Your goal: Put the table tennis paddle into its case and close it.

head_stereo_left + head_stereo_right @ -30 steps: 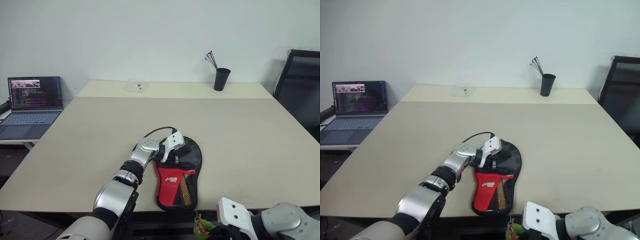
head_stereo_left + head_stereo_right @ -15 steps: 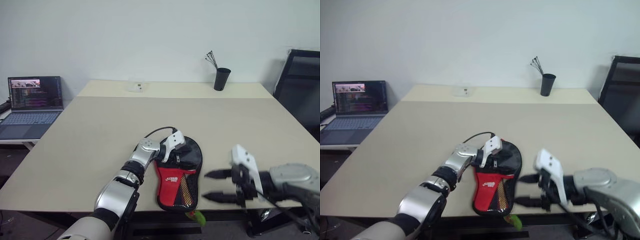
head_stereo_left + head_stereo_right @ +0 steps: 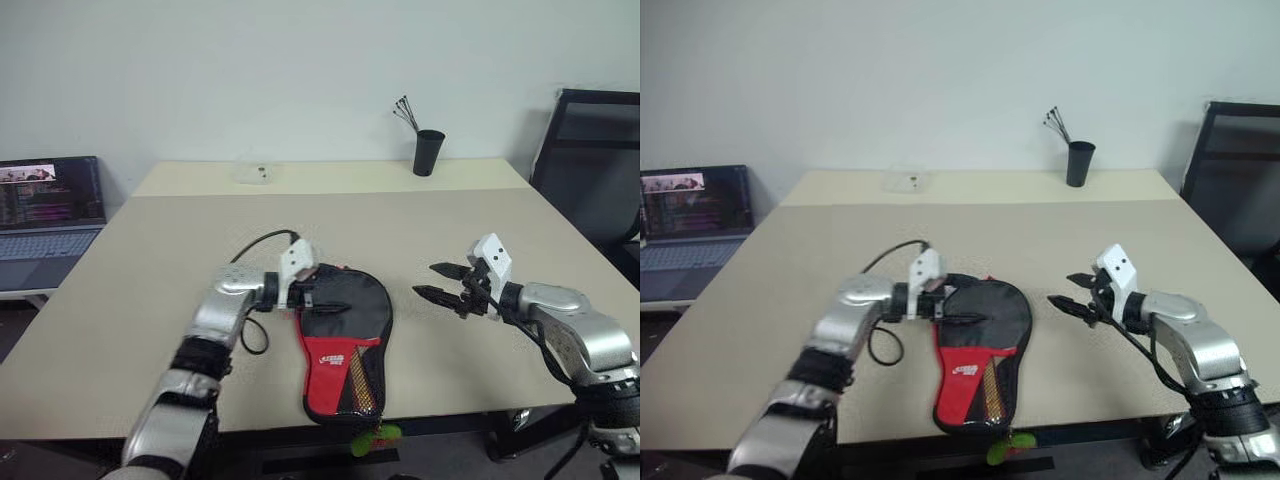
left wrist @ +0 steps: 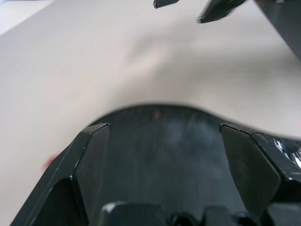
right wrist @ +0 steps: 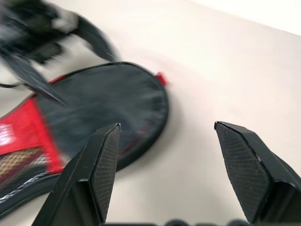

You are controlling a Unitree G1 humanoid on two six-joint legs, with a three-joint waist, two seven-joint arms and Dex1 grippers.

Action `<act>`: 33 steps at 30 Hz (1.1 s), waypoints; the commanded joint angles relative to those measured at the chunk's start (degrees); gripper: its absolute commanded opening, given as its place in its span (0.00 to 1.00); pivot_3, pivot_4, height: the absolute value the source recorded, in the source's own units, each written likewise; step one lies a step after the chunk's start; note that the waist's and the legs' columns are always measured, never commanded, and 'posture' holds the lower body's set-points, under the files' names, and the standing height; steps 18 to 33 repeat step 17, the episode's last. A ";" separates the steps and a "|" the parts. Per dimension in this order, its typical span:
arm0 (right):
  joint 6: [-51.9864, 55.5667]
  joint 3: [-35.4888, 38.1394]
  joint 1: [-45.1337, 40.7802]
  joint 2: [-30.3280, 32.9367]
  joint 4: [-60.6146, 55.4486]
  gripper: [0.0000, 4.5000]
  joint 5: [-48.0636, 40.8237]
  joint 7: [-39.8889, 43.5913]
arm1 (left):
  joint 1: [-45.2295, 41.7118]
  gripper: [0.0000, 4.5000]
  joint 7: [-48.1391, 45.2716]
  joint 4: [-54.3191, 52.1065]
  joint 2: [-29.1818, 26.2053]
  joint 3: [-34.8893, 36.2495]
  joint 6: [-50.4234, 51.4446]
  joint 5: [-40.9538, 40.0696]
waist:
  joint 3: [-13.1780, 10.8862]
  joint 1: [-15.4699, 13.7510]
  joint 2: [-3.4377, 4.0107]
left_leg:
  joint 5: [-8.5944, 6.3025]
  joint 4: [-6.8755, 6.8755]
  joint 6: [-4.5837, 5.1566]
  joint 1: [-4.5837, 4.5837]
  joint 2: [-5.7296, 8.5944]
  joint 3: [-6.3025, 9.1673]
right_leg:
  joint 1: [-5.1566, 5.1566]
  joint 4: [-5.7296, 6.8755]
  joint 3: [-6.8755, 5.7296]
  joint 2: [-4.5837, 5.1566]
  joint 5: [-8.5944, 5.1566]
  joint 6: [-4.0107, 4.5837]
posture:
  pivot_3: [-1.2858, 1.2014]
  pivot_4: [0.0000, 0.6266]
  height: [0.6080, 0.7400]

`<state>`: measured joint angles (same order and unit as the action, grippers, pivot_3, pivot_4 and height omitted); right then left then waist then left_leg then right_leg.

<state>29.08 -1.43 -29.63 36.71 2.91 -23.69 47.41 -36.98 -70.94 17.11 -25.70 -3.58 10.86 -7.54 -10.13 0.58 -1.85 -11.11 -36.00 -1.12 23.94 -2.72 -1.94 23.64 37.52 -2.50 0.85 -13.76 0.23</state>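
R end effector (image 3: pixel 432 281) now beside case (image 3: pixel 344 330)

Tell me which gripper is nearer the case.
Left. The left gripper hangs open over the case's round black end; the right gripper hovers open off to its side, apart.

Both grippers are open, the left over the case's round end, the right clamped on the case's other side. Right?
Not quite. The right gripper is open and holds nothing, hovering over bare table beside the case, as the left eye view shows. The left gripper is open over the round end.
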 commanded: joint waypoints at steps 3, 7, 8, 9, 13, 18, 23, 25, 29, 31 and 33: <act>-9.31 0.31 -5.96 1.26 11.54 0.77 3.60 7.06 | 14.93 0.91 7.05 -21.09 -6.00 7.85 12.44 -6.23 | -0.06 0.29 0.05 | 0.00 0.00 0.00 -0.10 -0.01 0.02 | 0.02 0.09 0.18 0.07 -0.01 0.01 | 0.52 0.24 1.00; -12.89 1.42 -9.32 2.58 18.75 0.77 5.65 9.83 | 19.45 0.91 13.11 -26.92 -6.53 9.08 15.35 -6.67 | -0.10 -0.62 0.06 | 0.02 -0.09 0.00 -0.12 -0.01 0.01 | 0.05 0.28 0.15 0.23 -0.01 0.02 | 0.52 0.24 1.00; -13.57 1.68 -9.95 2.84 20.16 0.77 6.01 10.31 | 19.41 0.91 14.14 -27.45 -6.43 8.78 15.87 -6.68 | -0.10 -0.76 0.06 | 0.03 -0.12 0.00 -0.12 -0.01 -0.01 | 0.05 0.29 0.14 0.25 -0.02 0.03 | 0.52 0.24 1.00; -13.62 1.61 -10.64 3.24 21.63 0.77 7.11 9.60 | 19.44 0.91 15.27 -27.01 -6.43 8.53 15.56 -6.15 | -0.10 -0.83 0.06 | 0.03 -0.13 0.00 -0.12 0.00 -0.03 | 0.03 0.30 0.13 0.29 -0.02 0.03 | 0.52 0.24 1.00; -12.27 2.02 -10.72 2.54 20.88 0.77 8.23 7.49 | 21.04 0.91 17.46 -25.64 -6.78 7.98 14.05 -5.62 | -0.10 -0.69 0.06 | 0.02 -0.08 0.00 -0.10 0.02 -0.06 | 0.05 0.21 0.24 0.32 -0.01 0.02 | 0.52 0.24 1.00; -11.01 1.21 -10.95 2.44 19.43 0.77 8.99 7.52 | 21.05 0.91 19.23 -25.16 -6.60 8.82 14.06 -6.76 | -0.10 -0.58 0.07 | 0.01 -0.01 0.00 -0.03 0.02 -0.13 | 0.20 0.22 0.31 0.28 -0.02 0.02 | 0.52 0.24 1.00; -11.01 1.21 -10.95 2.44 19.43 0.77 8.99 7.52 | 21.05 0.91 19.23 -25.16 -6.60 8.82 14.06 -6.76 | -0.10 -0.58 0.07 | 0.01 -0.01 0.00 -0.03 0.02 -0.13 | 0.20 0.22 0.31 0.28 -0.02 0.02 | 0.52 0.24 1.00; -11.01 1.21 -10.95 2.44 19.43 0.77 8.99 7.52 | 21.05 0.91 19.23 -25.16 -6.60 8.82 14.06 -6.76 | -0.10 -0.58 0.07 | 0.01 -0.01 0.00 -0.03 0.02 -0.13 | 0.20 0.22 0.31 0.28 -0.02 0.02 | 0.52 0.24 1.00; -11.01 1.21 -10.95 2.44 19.43 0.77 8.99 7.52 | 21.05 0.91 19.23 -25.16 -6.60 8.82 14.06 -6.76 | -0.10 -0.58 0.07 | 0.01 -0.01 0.00 -0.03 0.02 -0.13 | 0.20 0.22 0.31 0.28 -0.02 0.02 | 0.52 0.24 1.00; -11.01 1.21 -10.95 2.44 19.43 0.77 8.99 7.52 | 21.05 0.91 19.23 -25.16 -6.60 8.82 14.06 -6.76 | -0.10 -0.58 0.07 | 0.01 -0.01 0.00 -0.03 0.02 -0.13 | 0.20 0.22 0.31 0.28 -0.02 0.02 | 0.52 0.24 1.00; -11.01 1.21 -10.95 2.44 19.43 0.77 8.99 7.52 | 21.05 0.91 19.23 -25.16 -6.60 8.82 14.06 -6.76 | -0.10 -0.58 0.07 | 0.01 -0.01 0.00 -0.03 0.02 -0.13 | 0.20 0.22 0.31 0.28 -0.02 0.02 | 0.52 0.24 1.00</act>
